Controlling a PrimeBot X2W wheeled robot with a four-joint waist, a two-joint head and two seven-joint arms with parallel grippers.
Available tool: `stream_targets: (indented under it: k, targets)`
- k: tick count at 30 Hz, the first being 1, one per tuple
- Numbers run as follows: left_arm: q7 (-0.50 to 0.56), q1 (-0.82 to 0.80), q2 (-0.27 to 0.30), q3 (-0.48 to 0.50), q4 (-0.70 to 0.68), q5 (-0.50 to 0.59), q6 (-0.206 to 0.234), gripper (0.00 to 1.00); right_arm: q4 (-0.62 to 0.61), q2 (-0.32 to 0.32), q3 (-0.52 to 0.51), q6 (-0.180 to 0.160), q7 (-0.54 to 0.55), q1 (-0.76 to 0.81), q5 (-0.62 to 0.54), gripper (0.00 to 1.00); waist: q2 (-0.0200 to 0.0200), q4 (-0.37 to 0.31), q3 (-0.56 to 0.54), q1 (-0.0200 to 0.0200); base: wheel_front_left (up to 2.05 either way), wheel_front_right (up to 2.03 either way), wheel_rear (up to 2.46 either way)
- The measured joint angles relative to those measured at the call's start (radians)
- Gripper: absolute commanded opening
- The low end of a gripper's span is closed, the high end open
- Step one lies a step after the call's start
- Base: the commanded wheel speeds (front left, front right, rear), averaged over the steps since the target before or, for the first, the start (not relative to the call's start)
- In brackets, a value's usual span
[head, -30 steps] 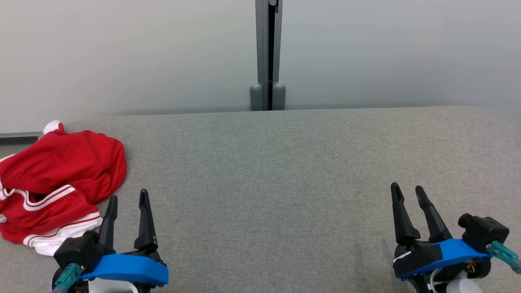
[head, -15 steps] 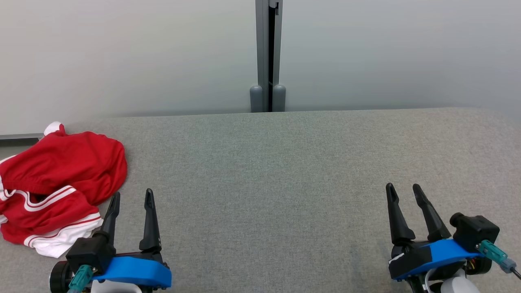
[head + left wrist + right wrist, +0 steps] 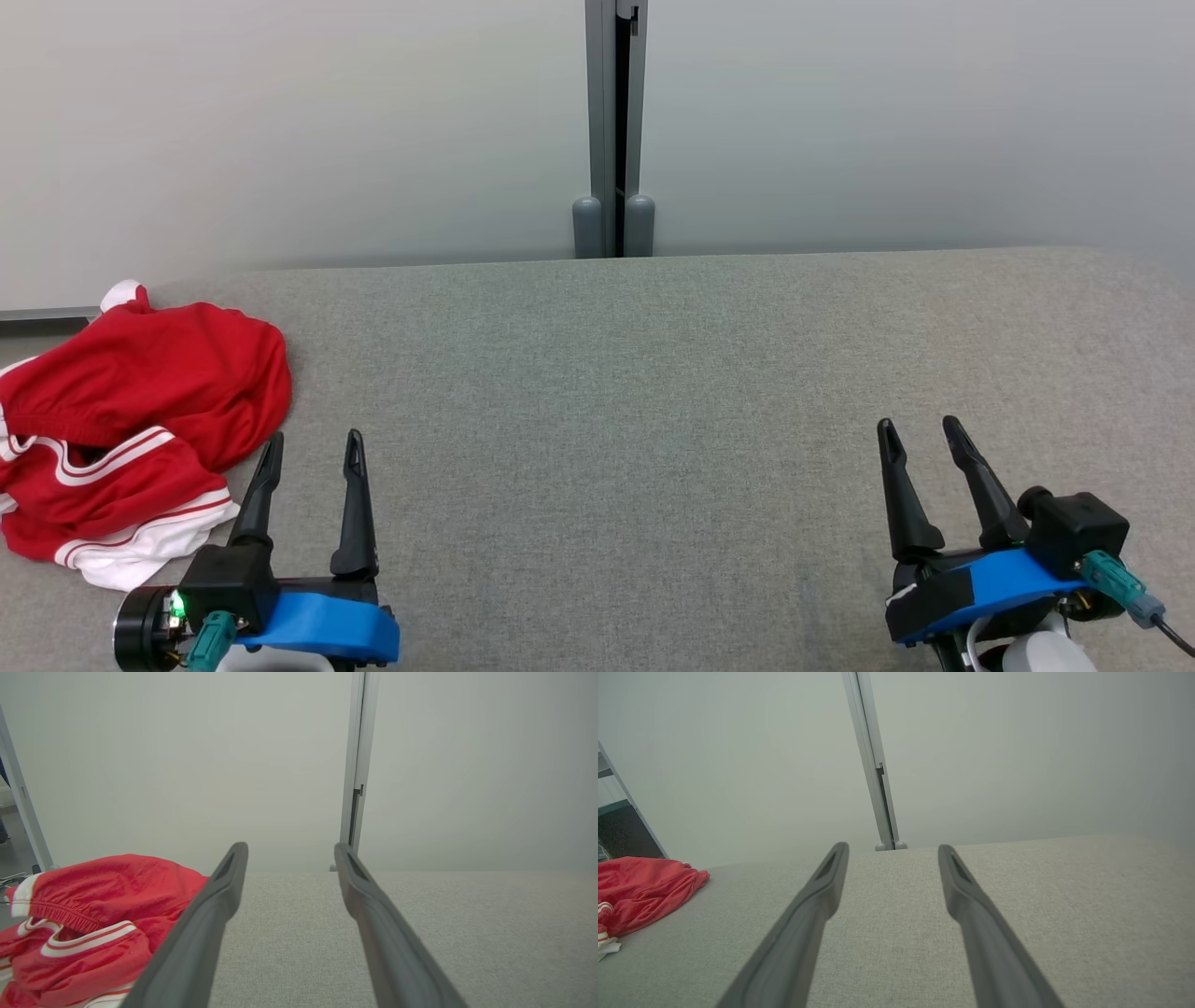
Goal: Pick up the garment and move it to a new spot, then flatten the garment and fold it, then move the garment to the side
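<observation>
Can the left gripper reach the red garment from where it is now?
Probably yes. The left gripper stands open just beside the red garment, with nothing between them on the grey surface.

The left gripper (image 3: 314, 436) sits low at the near left, jaws wide apart, pointing far. The right gripper (image 3: 918, 424), near right, is equally spread, tilted slightly leftward.
</observation>
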Motion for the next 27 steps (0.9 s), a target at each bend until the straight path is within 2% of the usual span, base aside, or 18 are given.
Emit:
stream_targets:
  k: [12,27]
  targets:
    - [-0.022,0.001,-0.001,0.0,-0.007,0.079,0.0,1.0,-0.002,0.0,0.004,0.0,-0.021,0.0,-0.069,1.0,0.0,0.002,-0.001,0.0,0.0,0.0,0.0]
    - [-0.022,0.001,-0.009,0.003,-0.011,0.077,-0.015,1.0,0.019,-0.001,-0.001,0.0,-0.022,-0.006,-0.067,1.0,0.0,0.001,-0.003,0.0,0.0,0.0,0.0]
